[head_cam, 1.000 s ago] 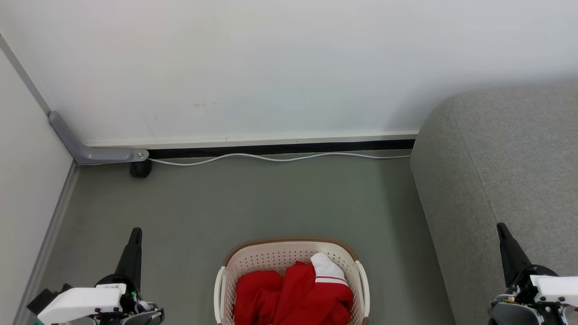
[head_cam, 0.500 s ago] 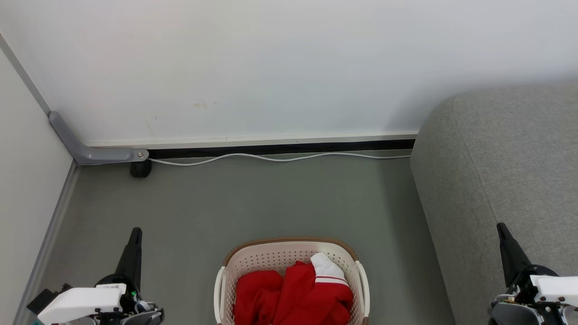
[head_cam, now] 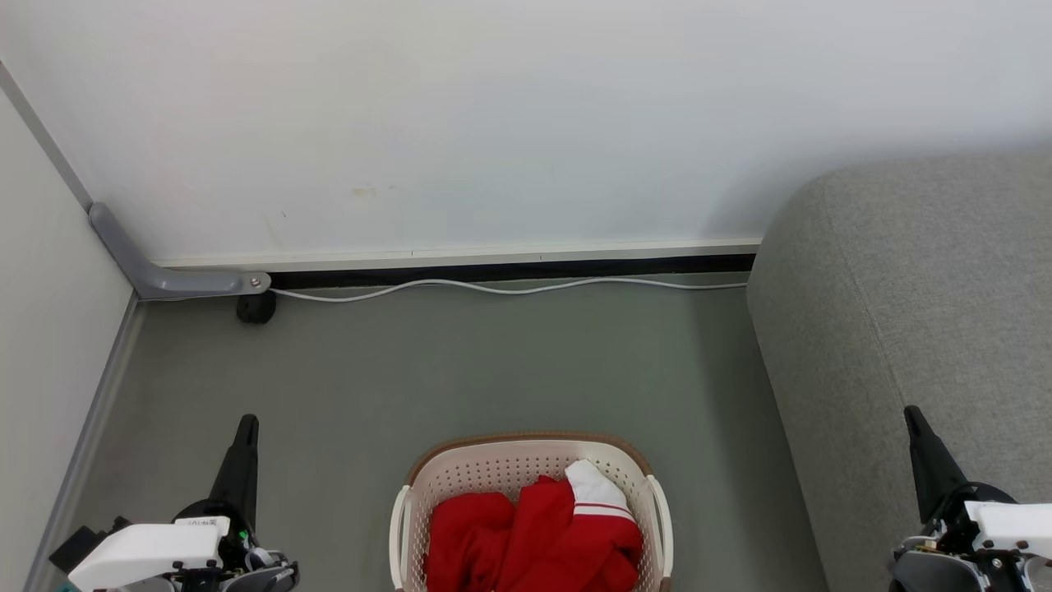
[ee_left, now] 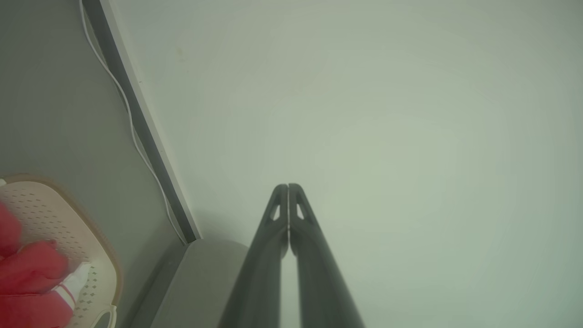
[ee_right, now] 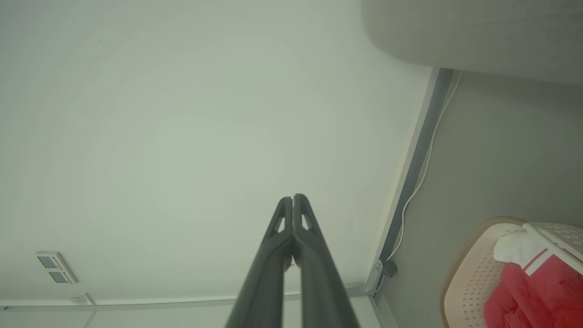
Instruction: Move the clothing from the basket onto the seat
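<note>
The cream basket (head_cam: 460,473) with a brown rim stands on the floor at the bottom centre of the head view. Red clothing (head_cam: 526,538) fills it, with a white, striped panel (head_cam: 596,493) on top. The grey seat (head_cam: 904,312) rises at the right. My left gripper (head_cam: 246,423) sits at the lower left, shut and empty, left of the basket. Over the seat's near part my right gripper (head_cam: 912,415) is shut and empty too. The left wrist view has the shut left gripper (ee_left: 288,187), the basket (ee_left: 98,246) and clothing (ee_left: 27,269). The right wrist view has the shut right gripper (ee_right: 292,198), the basket (ee_right: 464,269) and clothing (ee_right: 533,291).
A white wall (head_cam: 493,123) closes the far side, with a white cable (head_cam: 493,288) along its foot. A grey bracket (head_cam: 164,279) and a black wheel (head_cam: 256,307) sit in the left corner. Another wall (head_cam: 41,329) runs along the left.
</note>
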